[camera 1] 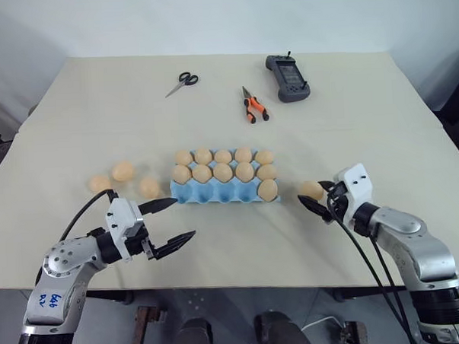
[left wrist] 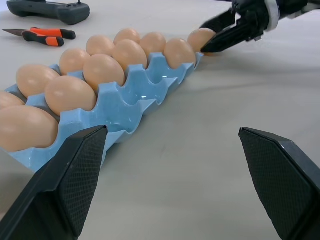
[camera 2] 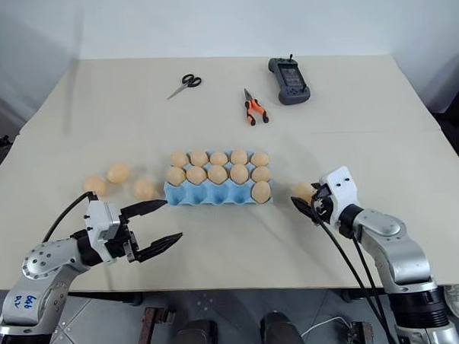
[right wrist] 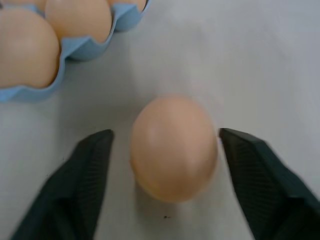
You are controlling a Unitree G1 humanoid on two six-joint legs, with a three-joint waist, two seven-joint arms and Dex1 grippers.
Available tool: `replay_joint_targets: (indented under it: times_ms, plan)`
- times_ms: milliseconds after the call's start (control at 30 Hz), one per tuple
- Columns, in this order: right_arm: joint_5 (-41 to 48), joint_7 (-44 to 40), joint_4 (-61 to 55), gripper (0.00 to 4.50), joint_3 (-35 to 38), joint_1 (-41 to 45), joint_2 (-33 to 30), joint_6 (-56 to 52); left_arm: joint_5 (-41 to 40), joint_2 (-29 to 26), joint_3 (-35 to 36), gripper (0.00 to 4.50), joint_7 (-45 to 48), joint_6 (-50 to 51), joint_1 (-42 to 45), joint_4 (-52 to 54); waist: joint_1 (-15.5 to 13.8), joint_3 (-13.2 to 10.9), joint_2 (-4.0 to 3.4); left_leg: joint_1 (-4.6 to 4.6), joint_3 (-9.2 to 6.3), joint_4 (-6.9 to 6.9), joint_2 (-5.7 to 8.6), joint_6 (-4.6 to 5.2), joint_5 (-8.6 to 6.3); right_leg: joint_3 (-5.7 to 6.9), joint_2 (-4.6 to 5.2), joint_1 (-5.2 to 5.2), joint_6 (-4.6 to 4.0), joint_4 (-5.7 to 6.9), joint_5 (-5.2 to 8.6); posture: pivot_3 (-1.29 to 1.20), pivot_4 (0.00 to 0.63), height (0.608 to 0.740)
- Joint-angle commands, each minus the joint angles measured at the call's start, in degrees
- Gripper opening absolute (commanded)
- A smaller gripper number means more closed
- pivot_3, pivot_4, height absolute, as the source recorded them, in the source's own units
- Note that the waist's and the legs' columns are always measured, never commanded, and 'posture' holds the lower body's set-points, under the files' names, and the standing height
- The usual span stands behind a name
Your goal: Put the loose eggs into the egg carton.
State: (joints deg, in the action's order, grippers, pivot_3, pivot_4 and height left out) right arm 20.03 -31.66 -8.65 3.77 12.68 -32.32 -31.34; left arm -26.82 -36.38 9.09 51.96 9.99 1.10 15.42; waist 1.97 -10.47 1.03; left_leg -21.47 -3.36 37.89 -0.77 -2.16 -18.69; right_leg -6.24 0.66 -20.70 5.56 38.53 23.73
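The light blue egg carton [camera 1: 219, 191] lies mid-table, its two far rows full of eggs and one egg in the near row's right end cup. Three loose eggs [camera 1: 123, 171] rest on the table left of it. A fourth loose egg [right wrist: 172, 150] lies right of the carton, still on the table. My right gripper [camera 1: 316, 199] is open and straddles this egg; one finger nearly touches it, the other stands a little off. My left gripper [camera 1: 183, 218] hangs wide open in front of the carton's left end, holding nothing.
At the far side lie scissors [camera 1: 182, 82], orange-handled pliers [camera 1: 253, 106] and a black handheld controller [camera 1: 287, 76]. The near table edge [camera 1: 242, 282] runs just behind both grippers. Cables trail from both wrists.
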Motion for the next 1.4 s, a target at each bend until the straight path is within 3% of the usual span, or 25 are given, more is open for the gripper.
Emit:
replay_joint_targets:
  times_ms: [33,100,167,400,633,800,933,1033,1133,1267,1400]
  plan:
    - [-0.28,-1.12,-0.17,2.15,0.26,0.78,0.64,2.22,-0.84,-0.2,1.16,4.5,-0.39,-0.19,0.35,2.24,-0.02,0.0,0.0,0.0,0.0,0.01,0.0,0.0,0.0,0.0,0.0,0.01,0.0,0.0,0.0,0.0,0.15,0.74]
    - [-0.36,-1.73,0.28,1.6,0.19,0.99,1.03,3.36,-0.85,-0.2,1.3,4.5,-0.55,-0.19,0.24,2.21,0.03,0.0,0.0,0.0,0.0,0.04,0.0,0.0,0.0,-0.01,0.0,0.02,0.0,0.02,0.0,0.0,0.15,0.74]
    - [-0.08,-3.12,-0.94,1.43,-0.27,1.34,1.37,5.06,-0.88,-0.06,1.96,4.5,-1.45,-0.03,-0.15,2.31,0.09,0.0,0.0,0.01,0.0,0.04,0.0,0.0,0.01,-0.01,-0.01,0.02,0.0,0.04,0.0,0.0,0.15,0.74]
    - [3.11,-3.85,-11.89,1.43,-7.63,8.5,4.42,-3.56,-0.72,-0.54,7.0,4.5,-3.38,-0.47,-3.69,0.42,1.35,-0.03,-0.05,0.01,0.0,0.04,-0.03,-0.01,0.01,-0.01,-0.03,-0.01,0.0,0.13,0.0,0.0,0.15,0.74]
    - [-2.84,0.62,-8.13,1.43,-16.43,15.1,9.72,-7.57,-0.05,-0.32,8.7,4.5,-3.76,-1.19,-5.94,-0.33,1.03,-0.03,-0.05,-0.04,-0.07,0.02,-0.01,-0.02,0.01,0.1,0.07,-0.06,0.0,0.06,0.0,0.0,0.15,0.74]
    - [-5.42,0.46,-4.05,3.1,-17.07,16.42,10.9,-4.36,-0.07,0.08,8.97,4.5,-4.67,-1.26,-6.11,0.41,1.17,-0.03,-0.05,-0.08,-0.07,0.0,0.04,-0.02,0.01,0.19,0.14,-0.12,0.0,0.05,0.0,0.0,0.15,0.74]
    - [-1.29,-1.8,-8.1,4.48,-13.94,16.04,10.89,-5.49,-0.09,0.34,9.52,4.5,-5.28,-1.64,-6.78,0.71,1.23,-0.03,-0.05,-0.1,-0.07,-0.07,0.04,-0.03,0.01,0.21,0.13,-0.21,0.0,0.1,0.0,0.0,0.15,0.74]
    - [2.82,-6.01,-13.85,4.48,-9.88,11.53,7.9,-3.9,-0.54,0.71,11.22,4.5,-6.61,-1.62,-7.64,0.56,1.2,-0.03,-0.04,-0.28,-0.07,-0.07,0.04,-0.03,0.02,0.23,0.13,-0.4,0.0,0.14,0.0,0.0,0.15,0.74]
    - [3.31,-12.29,-15.99,4.48,-5.15,3.23,3.93,6.6,0.67,1.35,13.88,4.5,-9.11,-2.79,-9.08,-0.55,0.89,-0.02,-0.03,-0.75,-0.12,-0.03,0.02,-0.04,0.02,0.38,0.15,-0.8,0.0,0.12,0.0,0.0,0.15,0.74]
    - [3.36,-22.17,-12.58,4.48,0.89,-7.82,-1.76,19.88,1.44,3.73,20.03,4.5,-15.62,-3.76,-10.78,-3.29,0.66,-0.02,-0.03,-0.82,-0.11,0.01,0.08,-0.01,0.0,0.52,0.25,-0.8,0.0,0.03,0.0,0.0,0.15,0.74]
    - [4.35,-23.65,-9.73,4.48,3.67,-10.73,-3.45,22.62,0.18,6.67,23.08,4.5,-19.97,-2.44,-12.21,-2.96,1.28,-0.04,0.05,-0.7,0.05,0.12,0.07,0.02,0.01,0.48,0.24,-0.72,0.0,0.13,0.0,0.0,0.15,0.74]
